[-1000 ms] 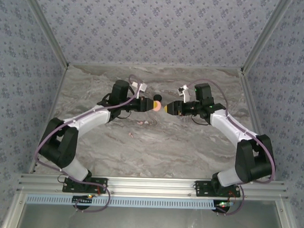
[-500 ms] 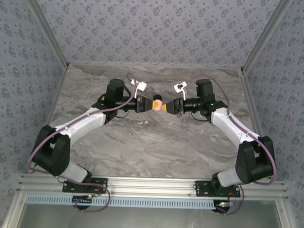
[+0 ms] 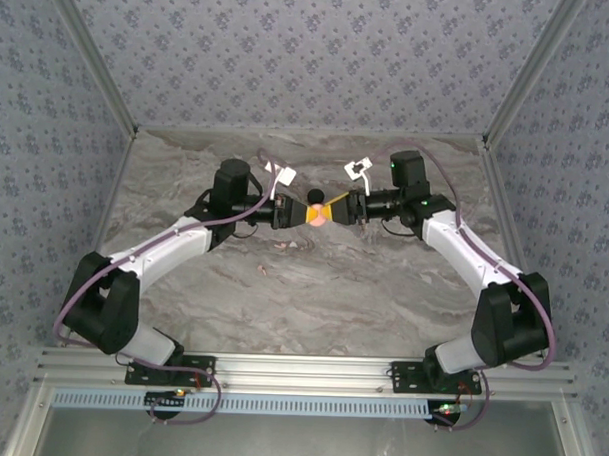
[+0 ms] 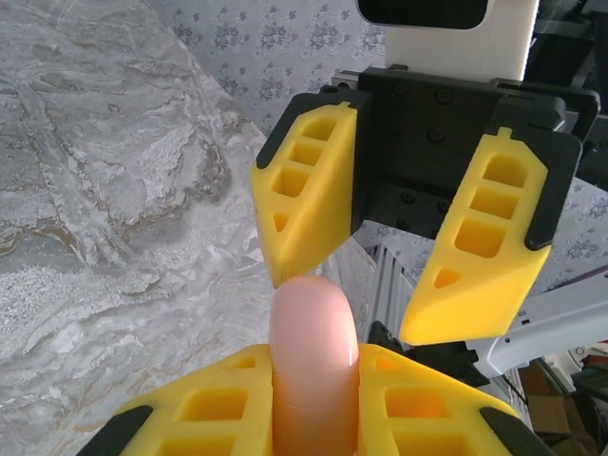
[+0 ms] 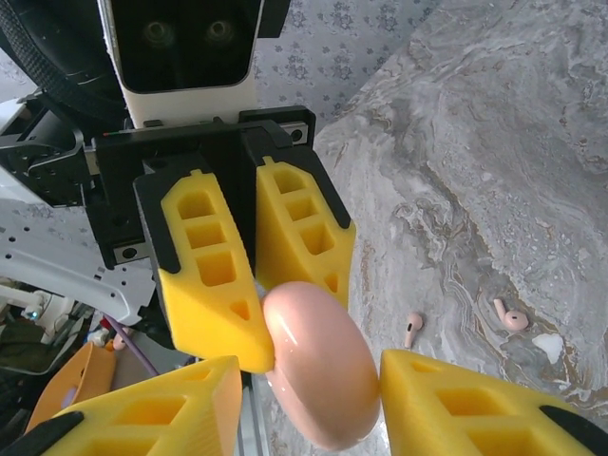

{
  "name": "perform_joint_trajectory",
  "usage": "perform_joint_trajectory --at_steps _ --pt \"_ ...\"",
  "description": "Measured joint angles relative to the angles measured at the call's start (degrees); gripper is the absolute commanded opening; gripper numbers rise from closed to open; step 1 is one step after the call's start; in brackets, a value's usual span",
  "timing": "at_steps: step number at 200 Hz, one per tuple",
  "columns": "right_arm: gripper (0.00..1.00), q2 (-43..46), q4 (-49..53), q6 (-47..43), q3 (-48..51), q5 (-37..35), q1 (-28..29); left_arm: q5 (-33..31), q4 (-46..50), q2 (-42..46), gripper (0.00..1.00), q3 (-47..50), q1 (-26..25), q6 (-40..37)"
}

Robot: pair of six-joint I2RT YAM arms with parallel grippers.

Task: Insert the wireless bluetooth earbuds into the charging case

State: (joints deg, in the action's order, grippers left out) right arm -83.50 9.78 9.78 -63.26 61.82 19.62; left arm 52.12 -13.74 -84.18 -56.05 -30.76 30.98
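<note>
Right wrist view: the pink charging case [image 5: 323,366], glossy, rigid, probably light and slippery, sits between the parted jaws of the right gripper [image 5: 309,370]. The left gripper [image 4: 318,361] clamps its end. Two earbuds [image 5: 411,328] lie on the table [image 5: 494,171] beyond those jaws. Grip the case's broad faces.

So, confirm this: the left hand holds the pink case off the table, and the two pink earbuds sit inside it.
Wrong. The left hand holds the pink case off the table, but the two pink earbuds lie on the table, as the right wrist view shows.
</note>
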Motion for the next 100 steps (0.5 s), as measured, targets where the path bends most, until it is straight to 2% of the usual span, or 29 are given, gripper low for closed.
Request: perform_joint_trajectory --at_steps 39,100 --pt "0.4 -0.92 1.4 -0.85 -0.22 0.57 0.57 0.0 0.0 0.17 0.18 0.0 0.0 -0.13" --pt "0.21 -1.14 2.27 -2.19 -0.22 0.98 0.48 0.72 0.24 0.31 0.19 0.0 0.02 -0.35"
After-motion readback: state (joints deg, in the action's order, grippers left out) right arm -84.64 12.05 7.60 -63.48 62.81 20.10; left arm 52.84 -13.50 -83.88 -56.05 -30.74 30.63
